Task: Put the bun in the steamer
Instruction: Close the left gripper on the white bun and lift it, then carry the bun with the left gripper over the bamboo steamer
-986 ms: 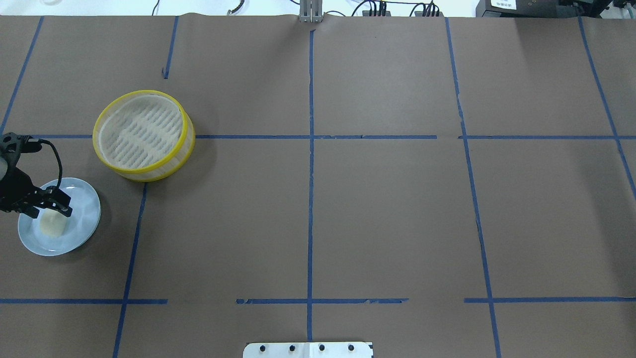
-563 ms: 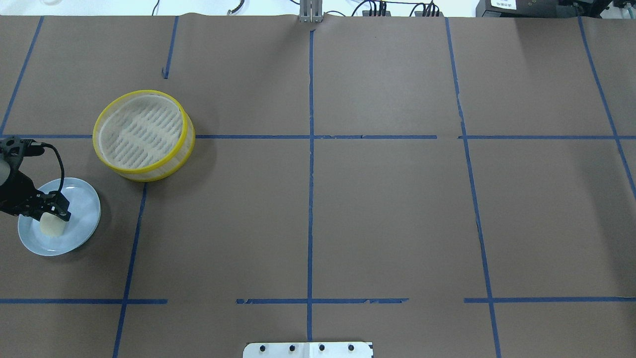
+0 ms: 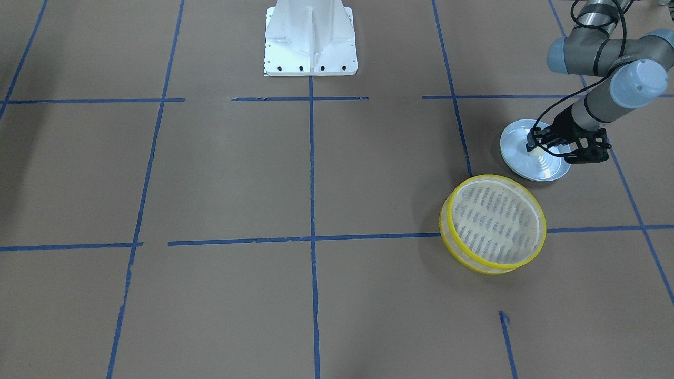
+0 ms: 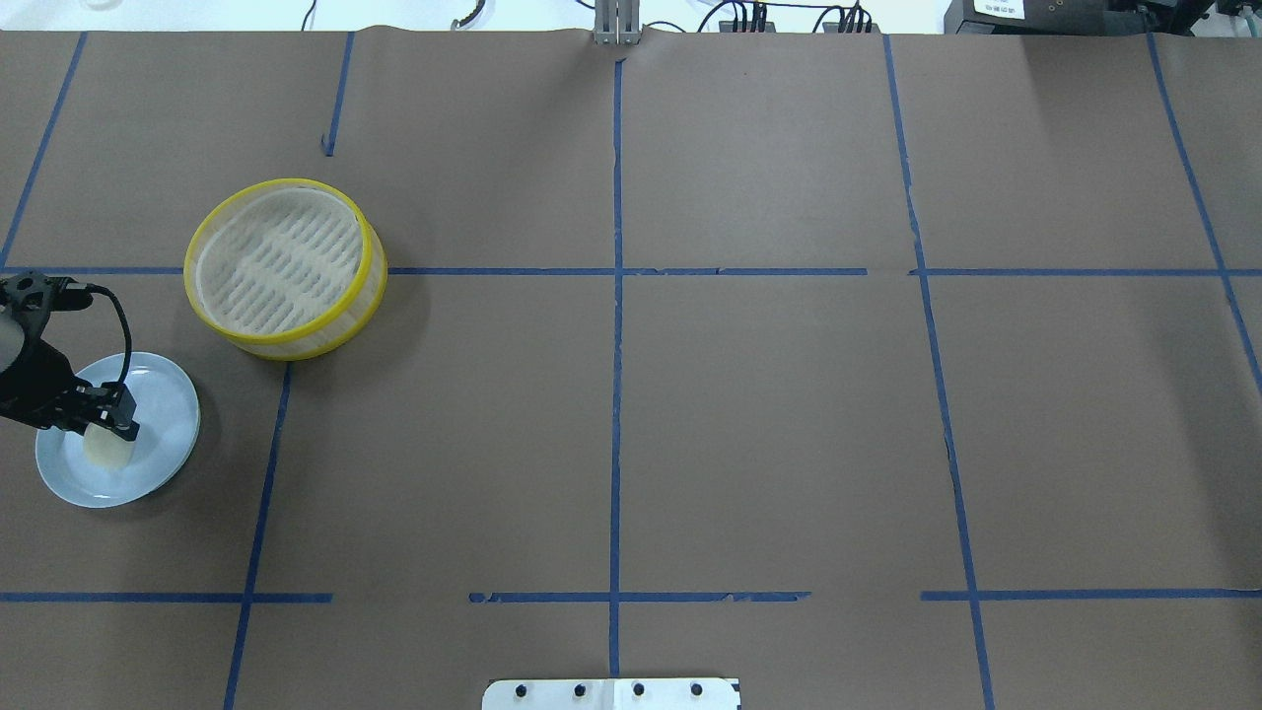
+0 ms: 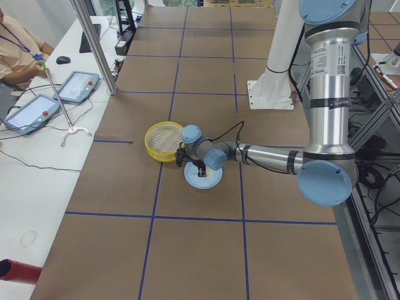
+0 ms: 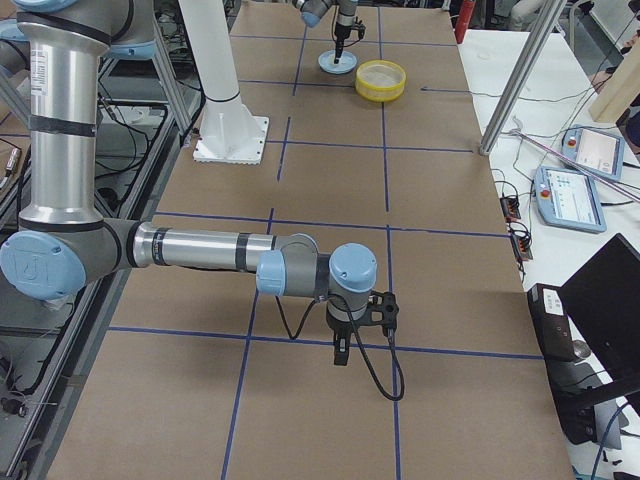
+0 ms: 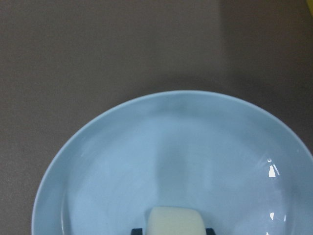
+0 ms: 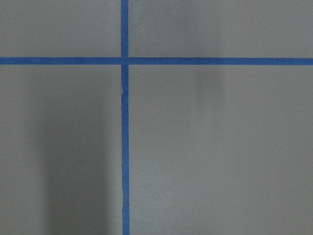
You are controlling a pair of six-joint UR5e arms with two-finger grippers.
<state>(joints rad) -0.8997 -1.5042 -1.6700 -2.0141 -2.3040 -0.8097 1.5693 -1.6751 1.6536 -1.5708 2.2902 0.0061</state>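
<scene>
The cream-white bun [image 4: 104,450] lies on the light blue plate [image 4: 163,414] at the table's left edge. My left gripper [image 4: 104,431] is down on the plate, its fingers closed against the bun's two sides. In the left wrist view the bun [image 7: 176,221] sits at the bottom edge between two black fingertips [image 7: 137,230]. The yellow-rimmed steamer [image 4: 286,266] stands empty just beyond and to the right of the plate. My right gripper [image 6: 340,350] hangs over bare table in the exterior right view only; it is wide open.
Brown paper with blue tape lines covers the table. The robot's white base [image 3: 310,39] stands at the middle of the near edge. In the front-facing view the steamer [image 3: 494,223] is close to the plate [image 3: 545,169].
My left gripper has come down over the bun and its fingers have narrowed from wide open to closed on the bun's sides. The bun, plate and steamer have stayed in place.
</scene>
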